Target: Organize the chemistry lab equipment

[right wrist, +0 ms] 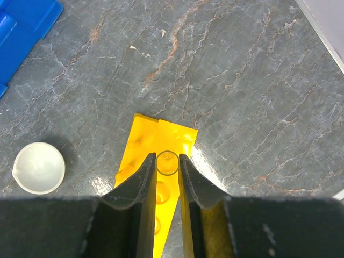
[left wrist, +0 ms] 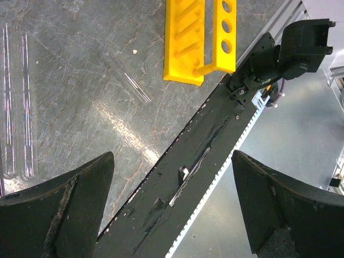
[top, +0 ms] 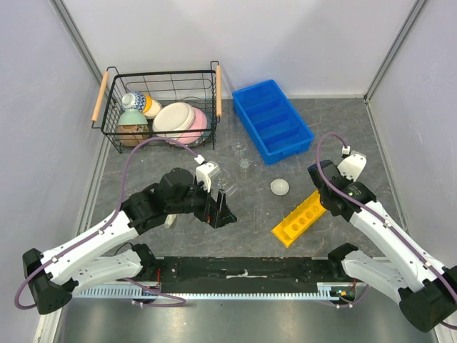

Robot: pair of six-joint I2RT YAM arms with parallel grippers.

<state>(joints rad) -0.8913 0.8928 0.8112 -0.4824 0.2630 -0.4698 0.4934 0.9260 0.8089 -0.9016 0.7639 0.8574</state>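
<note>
Right wrist, end effector [right wrist: 167, 167] pinching tube [right wrist: 166, 161]

My fingers [right wrist: 141, 191] are matt black, the tube [right wrist: 167, 163] between them clear glass — the rack [right wrist: 161, 134] smooth yellow plastic, the table [right wrist: 242, 80] around the rack glossy, grey-veined.

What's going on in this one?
The right gripper is shut on a glass tube, holding it over one end of the yellow rack, apparently to slot it into a hole. The left gripper hangs open and empty near the table's front edge. Other tubes lie loose on the table, and a white dish sits beside the rack.
</note>
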